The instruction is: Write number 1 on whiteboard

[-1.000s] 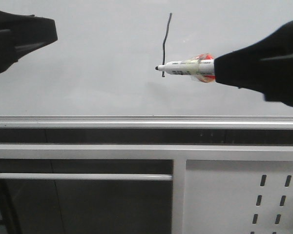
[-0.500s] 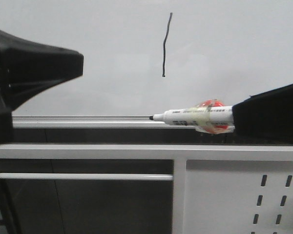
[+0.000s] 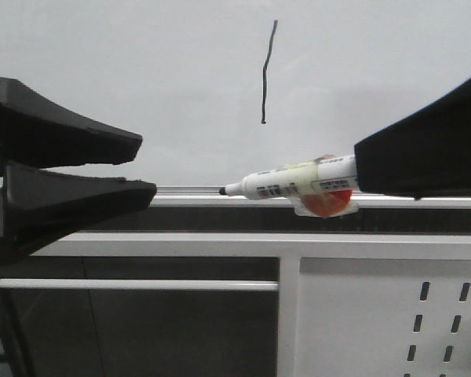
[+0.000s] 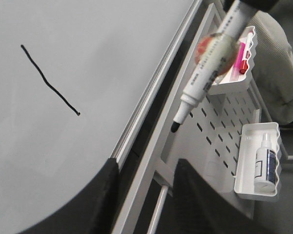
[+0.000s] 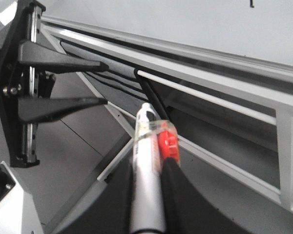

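Thin wavy black number 1 (image 3: 265,72) high on glossy whiteboard (image 3: 125,71); right gripper (image 5: 147,187) clamped on white marker pen (image 3: 290,183) by silver rail (image 3: 188,191), left gripper (image 3: 145,166) agape opposite.

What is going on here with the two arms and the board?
The right gripper is shut on a white marker pen with an uncapped black tip. A thin black vertical stroke, the number 1, is already drawn on the whiteboard. The pen's tip is off the board, level with its silver bottom rail and well below the stroke. The left gripper is open and empty, off to the left, its fingers pointing toward the pen.
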`<action>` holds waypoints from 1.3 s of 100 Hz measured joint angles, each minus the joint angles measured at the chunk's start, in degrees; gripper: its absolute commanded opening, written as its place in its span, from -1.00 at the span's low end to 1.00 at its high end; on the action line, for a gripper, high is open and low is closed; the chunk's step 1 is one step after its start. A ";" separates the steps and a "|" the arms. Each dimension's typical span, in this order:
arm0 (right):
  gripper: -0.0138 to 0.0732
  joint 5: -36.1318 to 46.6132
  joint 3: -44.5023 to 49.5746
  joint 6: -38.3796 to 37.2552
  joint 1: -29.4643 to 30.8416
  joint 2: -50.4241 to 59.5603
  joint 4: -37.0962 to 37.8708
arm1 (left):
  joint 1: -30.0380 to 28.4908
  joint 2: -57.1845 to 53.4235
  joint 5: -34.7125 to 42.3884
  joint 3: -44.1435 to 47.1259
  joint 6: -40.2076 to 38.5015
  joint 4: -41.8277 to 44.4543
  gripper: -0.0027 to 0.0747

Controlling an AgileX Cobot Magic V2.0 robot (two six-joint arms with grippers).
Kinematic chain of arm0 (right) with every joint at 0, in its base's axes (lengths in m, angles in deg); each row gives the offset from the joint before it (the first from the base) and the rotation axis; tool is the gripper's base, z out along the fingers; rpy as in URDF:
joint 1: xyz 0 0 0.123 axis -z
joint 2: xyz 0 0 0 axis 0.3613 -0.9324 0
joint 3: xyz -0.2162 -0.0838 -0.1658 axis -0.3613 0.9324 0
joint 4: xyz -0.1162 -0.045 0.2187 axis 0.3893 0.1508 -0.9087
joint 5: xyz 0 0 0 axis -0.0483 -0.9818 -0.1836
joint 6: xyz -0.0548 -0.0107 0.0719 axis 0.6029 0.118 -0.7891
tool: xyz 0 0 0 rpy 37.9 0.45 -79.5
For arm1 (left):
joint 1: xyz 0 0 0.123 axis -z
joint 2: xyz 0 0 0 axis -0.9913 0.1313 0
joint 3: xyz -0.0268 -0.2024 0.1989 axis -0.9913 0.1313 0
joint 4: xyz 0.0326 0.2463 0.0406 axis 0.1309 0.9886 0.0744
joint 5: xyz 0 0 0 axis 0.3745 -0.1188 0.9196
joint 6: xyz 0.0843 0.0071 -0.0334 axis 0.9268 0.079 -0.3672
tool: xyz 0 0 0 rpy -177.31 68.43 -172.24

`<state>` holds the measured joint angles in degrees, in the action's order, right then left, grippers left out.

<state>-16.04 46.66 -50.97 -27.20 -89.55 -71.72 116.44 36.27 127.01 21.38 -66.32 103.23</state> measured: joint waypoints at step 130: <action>-0.80 -9.30 -15.59 0.00 0.49 -17.35 1.33 | 0.00 0.00 -2.49 -2.50 10.02 7.32 -0.14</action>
<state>-25.34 31.07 -50.97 -26.71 -106.90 -70.38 116.44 36.27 124.52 18.88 -56.30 110.54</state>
